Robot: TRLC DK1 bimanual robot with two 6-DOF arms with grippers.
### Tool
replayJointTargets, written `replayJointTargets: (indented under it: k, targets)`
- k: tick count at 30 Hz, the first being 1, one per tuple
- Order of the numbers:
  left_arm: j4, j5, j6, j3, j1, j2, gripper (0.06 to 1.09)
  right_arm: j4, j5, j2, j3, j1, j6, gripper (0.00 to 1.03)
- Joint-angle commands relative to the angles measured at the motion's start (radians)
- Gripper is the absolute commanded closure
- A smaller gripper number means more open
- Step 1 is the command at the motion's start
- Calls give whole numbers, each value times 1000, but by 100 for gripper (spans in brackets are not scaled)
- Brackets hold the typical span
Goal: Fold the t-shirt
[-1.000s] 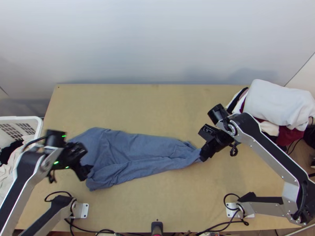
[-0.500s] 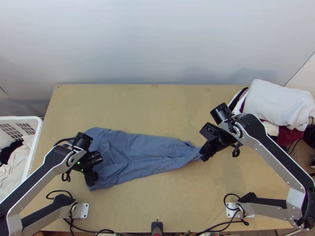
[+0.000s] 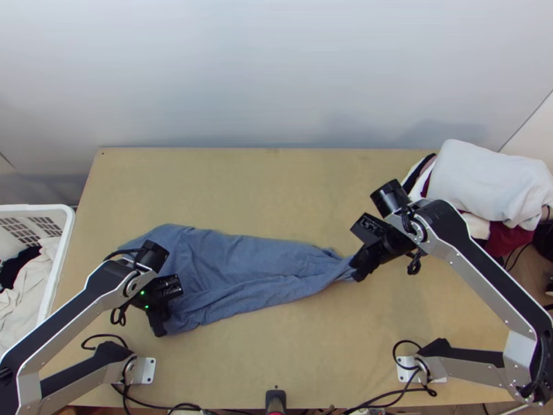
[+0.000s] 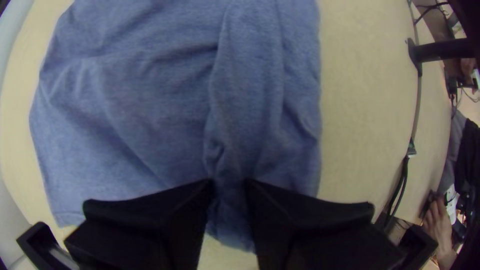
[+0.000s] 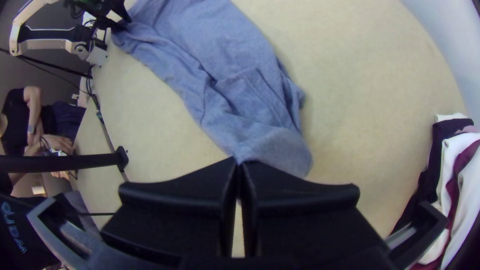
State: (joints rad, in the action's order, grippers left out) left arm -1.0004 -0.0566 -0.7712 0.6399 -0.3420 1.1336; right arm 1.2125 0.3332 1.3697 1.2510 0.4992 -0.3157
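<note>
The blue t-shirt [image 3: 242, 270] lies lengthwise across the table, folded over and wrinkled, broad on the left and narrowing to the right. At its near left corner is my left gripper [image 3: 160, 328]; in the left wrist view, the fingers of the left gripper [image 4: 229, 187] pinch a bunched strip of the t-shirt [image 4: 150, 110]. My right gripper [image 3: 357, 271] is at the narrow right end. In the right wrist view, the right gripper [image 5: 239, 165] is shut on the tip of the t-shirt [image 5: 240, 95], its fingers almost touching.
A white basket [image 3: 63, 252] with clothes stands off the table's left edge. At the back right corner is a pile of clothes [image 3: 484, 180]. Cables run along the near edge of the table [image 3: 276, 180]. A person's hands [image 5: 59, 144] are beyond that edge.
My left gripper has moved right and down onto the shirt's near left corner and closed on it. My right gripper has barely shifted, still holding the right end.
</note>
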Motion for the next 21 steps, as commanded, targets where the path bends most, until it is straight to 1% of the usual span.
replayJointTargets:
  k: [1,3,7,9,12,15,17,19,21]
  targets:
    - [-1,-28,29,15,8,3,105,-11,0,5,7,-1,1,100]
    - [-30,-37,32,63,61,-6,105,-11,0,5,11,-1,3,100]
    - [-113,-138,29,222,219,-55,105,-4,0,-14,41,-1,7,100]
    - [-182,-223,26,333,311,-67,105,1,0,-29,65,-5,9,100]
    - [-279,-316,26,489,411,-75,105,15,0,-49,134,-21,18,100]
    - [-310,-410,38,615,512,-90,105,33,0,-55,222,-25,29,100]
    - [-305,-468,75,689,586,-90,105,48,1,-57,278,-25,32,100]
    - [-247,-511,165,753,670,-92,105,48,0,-64,350,-27,46,100]
    - [-181,-540,240,807,742,-101,105,12,-2,-72,449,-57,90,100]
